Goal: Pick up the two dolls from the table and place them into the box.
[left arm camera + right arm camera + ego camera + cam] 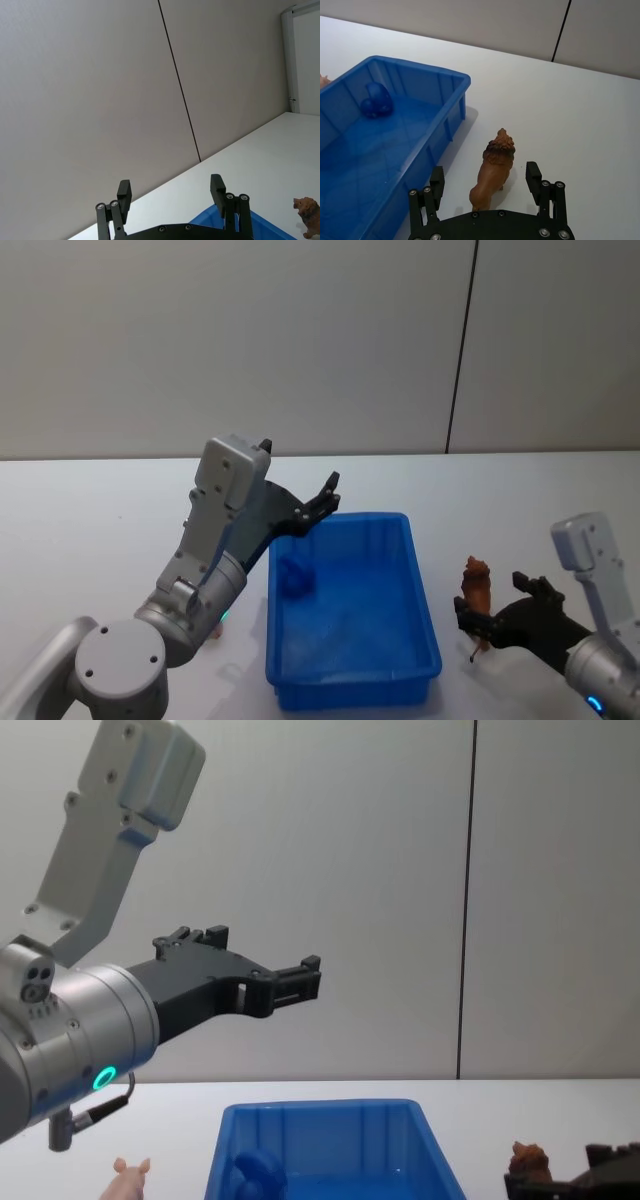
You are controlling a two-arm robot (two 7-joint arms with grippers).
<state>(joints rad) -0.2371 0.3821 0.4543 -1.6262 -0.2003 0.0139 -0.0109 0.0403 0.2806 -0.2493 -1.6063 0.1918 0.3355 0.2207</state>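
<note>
While the right gripper (485, 172) sits low on the table (570, 110), its fingers are spread wide. The lion (495, 165) stands upright between them, and neither finger touches it. The lion is just beside the right wall of the box (415, 66). The left gripper (170, 185) hangs high over the box's far left corner, spread wide too, with nothing in it. A blue doll (376, 100) lies in that corner; its shape is hard to make out. A pink pig (130, 1175) is on the table near the box's left wall, its lower part cut off. I count one box, one lion, one blue doll and one pig.
</note>
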